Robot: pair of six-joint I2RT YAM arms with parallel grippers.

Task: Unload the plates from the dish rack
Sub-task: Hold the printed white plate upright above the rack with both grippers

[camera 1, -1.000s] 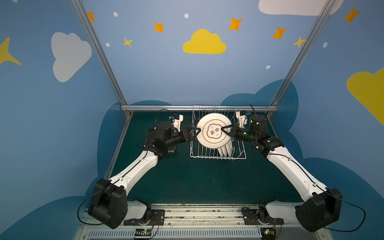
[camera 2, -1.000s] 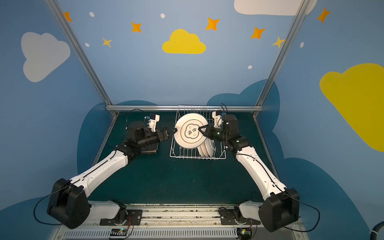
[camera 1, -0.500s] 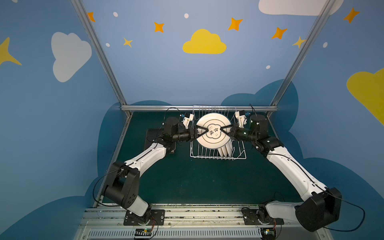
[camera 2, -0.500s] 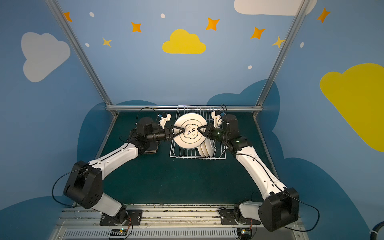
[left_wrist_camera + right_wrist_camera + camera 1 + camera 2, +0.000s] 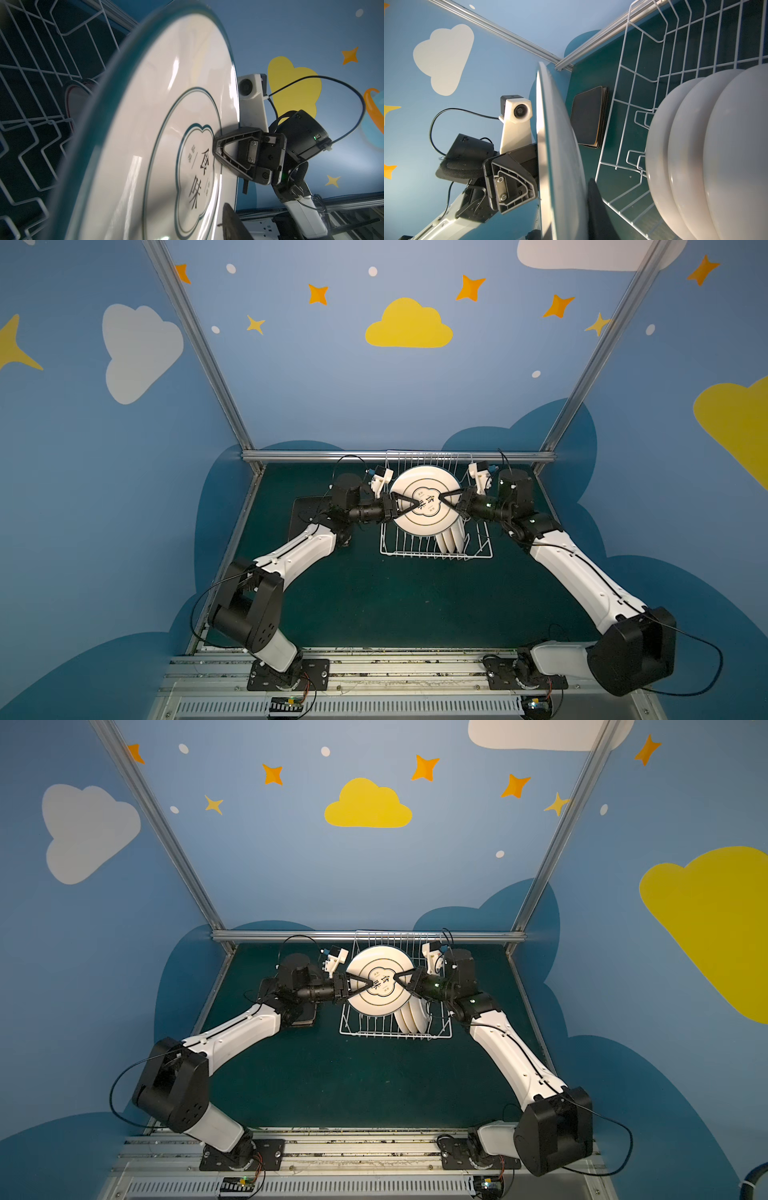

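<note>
Green tabletop (image 5: 374,605). At its back stood one white wire dish rack (image 5: 484,549). Above it I held one big round plate (image 5: 424,524) roughly flat, with the right pincer (image 5: 444,498) clamped on its right edge. The left pincer (image 5: 411,504) straddled its left edge, and I could not tell its grip. Three white plates (image 5: 451,539) stood on edge inside the rack, front right. One stack of black square plates (image 5: 301,514) lay just left of the rack, partly under my left arm.

A dark green tabletop (image 5: 415,605) fills the floor of the cell. Along its far edge runs an aluminium crossbar (image 5: 316,455), and slanted posts rise from it at the left (image 5: 199,348) and right (image 5: 598,344). The blue far wall bears a yellow cloud (image 5: 408,325) and orange stars (image 5: 318,294). A slotted metal rail (image 5: 407,672) lines the near edge.
</note>
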